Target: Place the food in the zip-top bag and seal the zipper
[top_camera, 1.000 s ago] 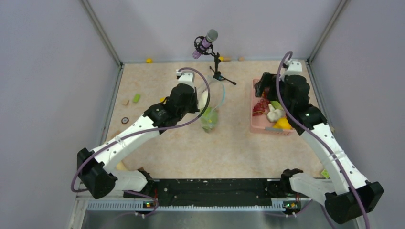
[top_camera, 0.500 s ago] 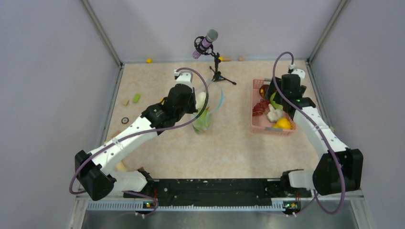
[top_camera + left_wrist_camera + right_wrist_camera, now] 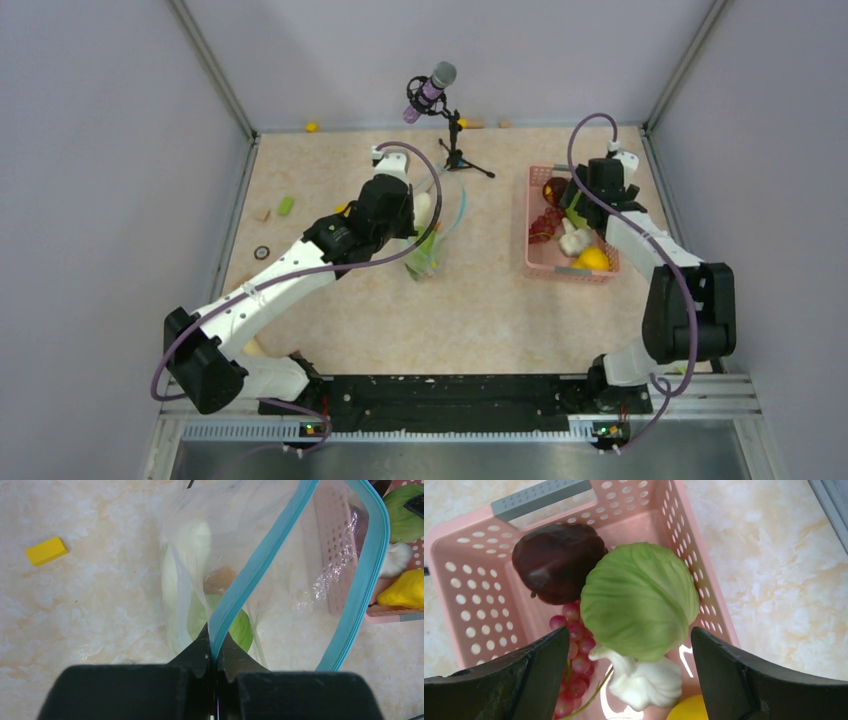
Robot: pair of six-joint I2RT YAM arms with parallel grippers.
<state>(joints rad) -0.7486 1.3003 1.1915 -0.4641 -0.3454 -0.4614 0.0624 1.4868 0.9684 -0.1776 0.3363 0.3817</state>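
The clear zip-top bag (image 3: 438, 225) stands open mid-table, its light blue zipper (image 3: 260, 562) framing the mouth. My left gripper (image 3: 214, 642) is shut on the zipper strip and holds the mouth up. Inside lie a white oblong vegetable (image 3: 187, 545) and green leaves (image 3: 235, 625). My right gripper (image 3: 630, 675) is open above the pink basket (image 3: 540, 258), its fingers on either side of a pale green cabbage (image 3: 640, 600). Below it lie white garlic (image 3: 644, 682), red grapes (image 3: 574, 660), a dark red piece (image 3: 558, 562) and a yellow fruit (image 3: 686, 710).
A microphone on a small stand (image 3: 445, 110) is behind the bag. Small yellow, green and tan bits lie near the left wall (image 3: 286, 205) and back edge (image 3: 313, 127). A yellow block (image 3: 46, 550) lies left of the bag.
My right arm has swung back over the basket and lowered, its open fingers now around the cabbage. My left gripper has stayed in place, still holding the bag.
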